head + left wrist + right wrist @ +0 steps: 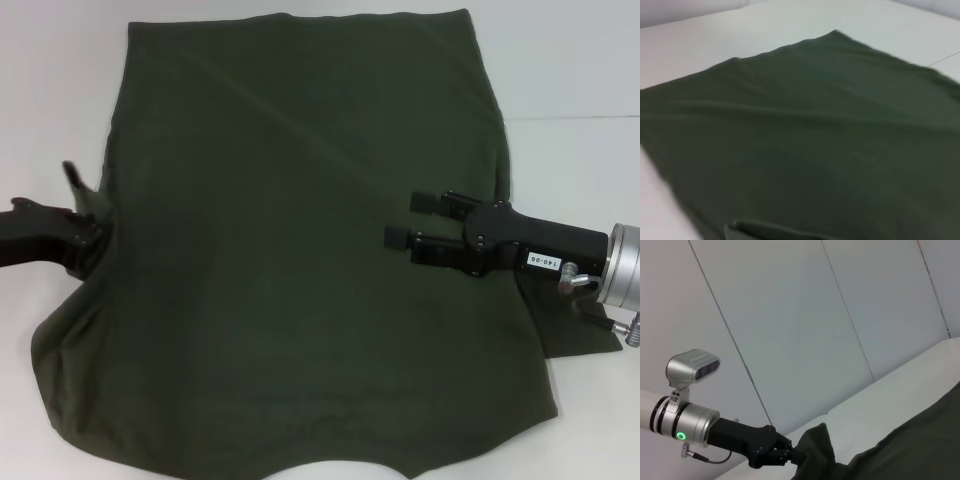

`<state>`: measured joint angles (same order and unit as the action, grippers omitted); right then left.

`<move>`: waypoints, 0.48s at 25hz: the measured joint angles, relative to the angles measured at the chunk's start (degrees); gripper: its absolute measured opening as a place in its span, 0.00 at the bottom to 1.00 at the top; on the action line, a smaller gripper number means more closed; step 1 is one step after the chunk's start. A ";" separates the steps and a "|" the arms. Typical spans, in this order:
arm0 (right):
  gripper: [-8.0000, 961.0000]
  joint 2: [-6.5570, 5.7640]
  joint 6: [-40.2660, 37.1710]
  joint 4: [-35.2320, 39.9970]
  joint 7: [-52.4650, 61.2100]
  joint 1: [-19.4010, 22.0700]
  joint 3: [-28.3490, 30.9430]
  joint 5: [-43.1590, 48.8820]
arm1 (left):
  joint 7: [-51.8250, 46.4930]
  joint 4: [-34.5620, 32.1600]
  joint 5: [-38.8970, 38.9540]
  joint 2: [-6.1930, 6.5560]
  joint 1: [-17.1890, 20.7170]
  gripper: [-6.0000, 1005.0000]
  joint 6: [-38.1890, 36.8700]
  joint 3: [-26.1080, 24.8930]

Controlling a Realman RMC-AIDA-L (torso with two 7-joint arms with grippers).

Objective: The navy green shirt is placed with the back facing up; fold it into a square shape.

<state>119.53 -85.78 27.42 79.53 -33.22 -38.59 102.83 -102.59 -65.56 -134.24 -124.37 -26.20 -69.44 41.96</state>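
Head view: navy green shirt [300, 250] edge in left gripper [88, 235] jaws.

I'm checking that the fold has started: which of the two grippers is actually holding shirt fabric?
The left gripper, at the navy green shirt's left edge, has fabric bunched in it. The right gripper is open above the cloth, holding nothing.

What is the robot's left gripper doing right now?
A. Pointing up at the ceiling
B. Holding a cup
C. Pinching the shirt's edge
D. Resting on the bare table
C: in the head view the left gripper sits at the shirt's left edge, and the right wrist view shows cloth bunched in its fingers.
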 joint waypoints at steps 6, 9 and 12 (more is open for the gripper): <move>0.95 0.00 0.00 0.00 -0.07 0.04 0.00 0.00 | 0.54 -0.18 -2.50 0.14 0.01 0.06 4.75 -0.32; 0.95 0.00 0.00 0.00 -0.08 0.06 0.00 0.00 | 0.77 -0.79 -3.73 0.30 0.00 0.06 6.13 -0.48; 0.95 0.00 0.00 -0.05 -0.08 0.07 0.00 0.00 | 0.78 -1.58 -5.17 0.31 -0.06 0.06 7.45 -0.50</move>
<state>119.53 -85.78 27.38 79.45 -33.15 -38.58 102.83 -101.81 -67.14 -139.41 -124.06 -26.26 -61.99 41.45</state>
